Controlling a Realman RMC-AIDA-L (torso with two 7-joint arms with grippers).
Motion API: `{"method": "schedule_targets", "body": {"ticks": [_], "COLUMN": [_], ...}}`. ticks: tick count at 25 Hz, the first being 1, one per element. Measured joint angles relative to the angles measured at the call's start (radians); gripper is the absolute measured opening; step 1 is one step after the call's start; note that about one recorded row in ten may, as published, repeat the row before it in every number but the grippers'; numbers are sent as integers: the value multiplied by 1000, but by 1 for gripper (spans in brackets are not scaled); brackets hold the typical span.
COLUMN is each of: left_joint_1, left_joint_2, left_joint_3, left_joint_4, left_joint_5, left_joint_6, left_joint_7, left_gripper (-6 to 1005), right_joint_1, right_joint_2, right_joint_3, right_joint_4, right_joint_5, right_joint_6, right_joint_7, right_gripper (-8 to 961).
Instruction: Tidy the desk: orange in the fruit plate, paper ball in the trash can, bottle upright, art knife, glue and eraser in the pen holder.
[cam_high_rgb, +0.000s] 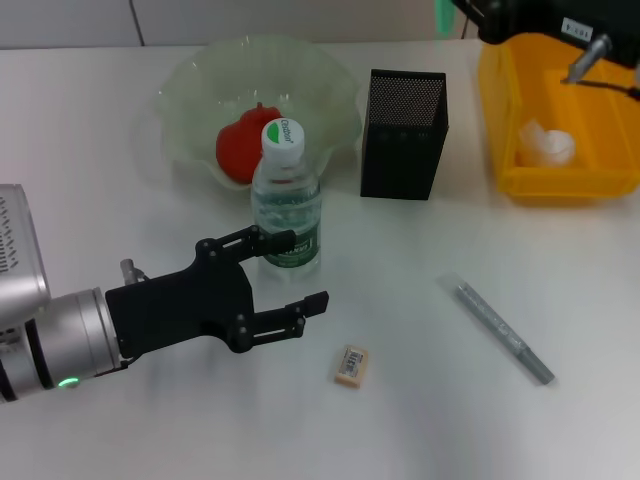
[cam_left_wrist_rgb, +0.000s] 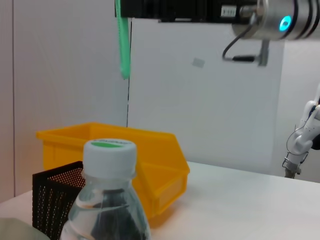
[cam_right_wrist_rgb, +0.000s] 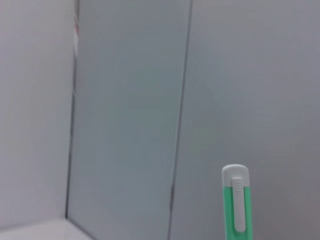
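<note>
Bottle (cam_high_rgb: 285, 196) upright (orange (cam_high_rgb: 243, 148) in plate (cam_high_rgb: 200, 85))

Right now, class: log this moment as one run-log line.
bottle upright | orange in fruit plate | left gripper open beside bottle | right gripper holds green art knife

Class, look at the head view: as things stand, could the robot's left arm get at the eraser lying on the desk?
Probably yes. The left gripper is open beside the upright bottle, and the eraser lies apart on bare desk just past its fingertips, with nothing between them. It would first have to draw clear of the bottle.
</note>
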Motion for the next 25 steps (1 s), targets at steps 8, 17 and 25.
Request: {"method": "schedule_targets", "body": {"ticks": [8,17,25], "left_joint_1": [0,5,7], "left_joint_2": [-1,0,0], "left_joint_3": [0,0,0], "left_joint_4": [0,0,0], "left_joint_5": [0,0,0], "left_joint_6": [-1,5,7], "left_joint_7": [4,4,4], "left_gripper": [785,785,785], "right_joint_1": [178,360,364], "right_joint_2": [-3,-5,-2], "right_joint_3": [67,180,182], "right_joint_4": [653,1031,1060], "right_joint_5": [547,577,585], "right_joint_6": [-193,-260,-249], "right_joint_7": [-647,-777,-822], "right_gripper": [181,186,190]}}
